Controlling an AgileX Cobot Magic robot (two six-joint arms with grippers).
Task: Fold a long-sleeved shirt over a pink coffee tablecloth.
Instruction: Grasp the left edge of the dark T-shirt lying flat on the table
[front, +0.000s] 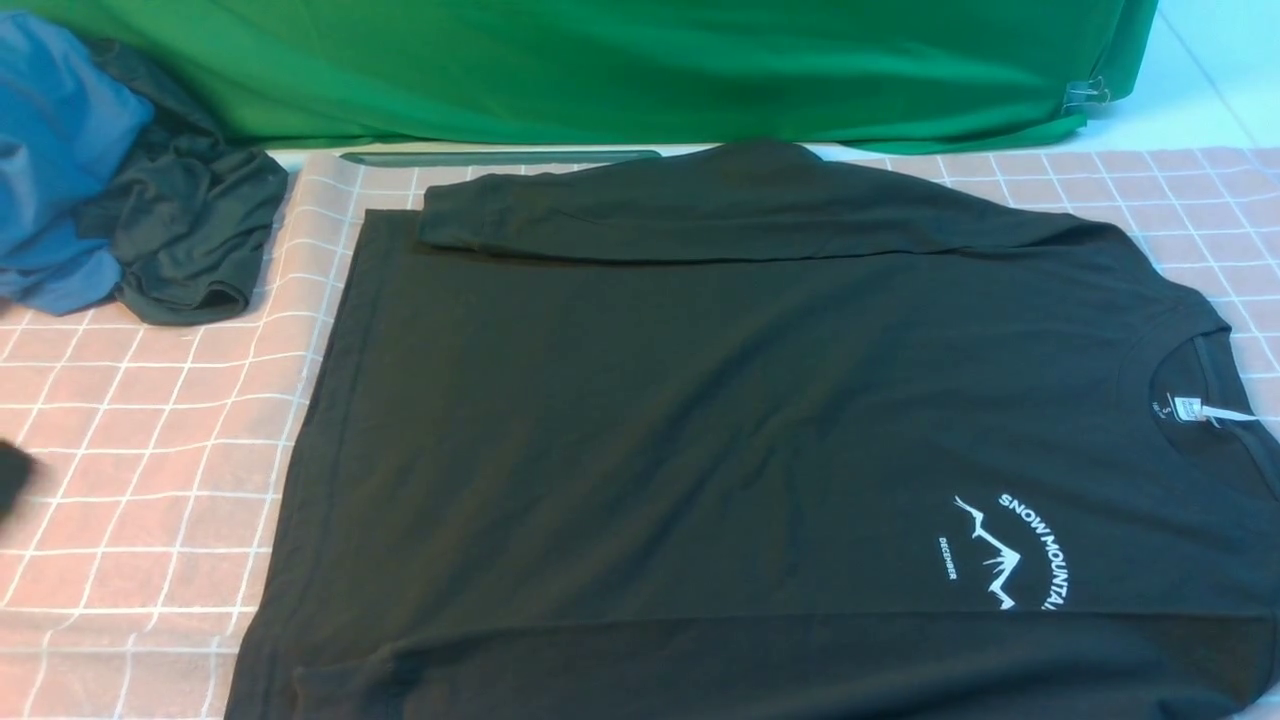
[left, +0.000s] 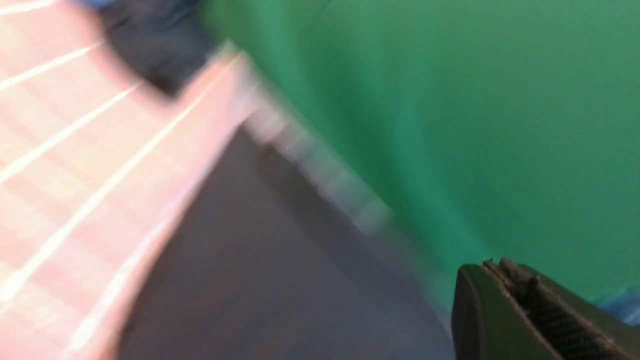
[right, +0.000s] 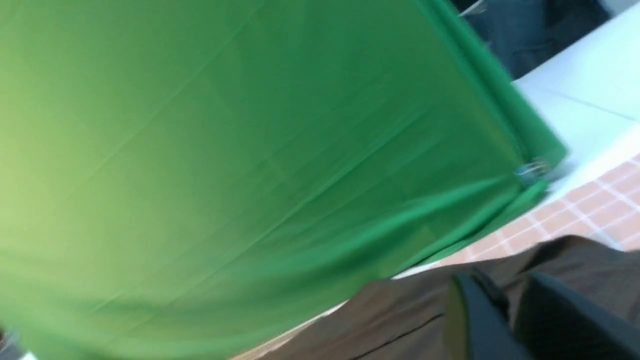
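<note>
One pink checked tablecloth (front: 150, 450) covers most of the table, and one green cloth (front: 600, 70) hangs along its far side, beyond both sets of jaws. On the pink cloth lies one black long-sleeved shirt (front: 650, 430), spread flat, collar toward the robot's right and hem toward its left. I count two sleeves, both folded in: one sleeve (front: 700, 215) lies across the far edge, and a second sleeve (front: 800, 665) lies along the near edge. The shirt carries one white mountain print (front: 1010, 550) and one white neck label (front: 1205, 410).

Off the shirt's far left corner sits a bundle of two pieces, one blue cloth (front: 55, 150) and one smaller dark garment (front: 190, 230) bunched against it. One metal clip (front: 1086, 94) pinches the green cloth's right end.

The right jaws are held up in the air, well short of the shirt's far edge. Their two dark fingers (right: 475, 325) stand slightly parted, with nothing between them. They do not touch the fabric.

The left jaws are clenched, fingers (left: 480, 310) pressed together and gripping nothing. The shirt's hem corner lies ahead of them, with the bundle farther off. That view is badly blurred.
</note>
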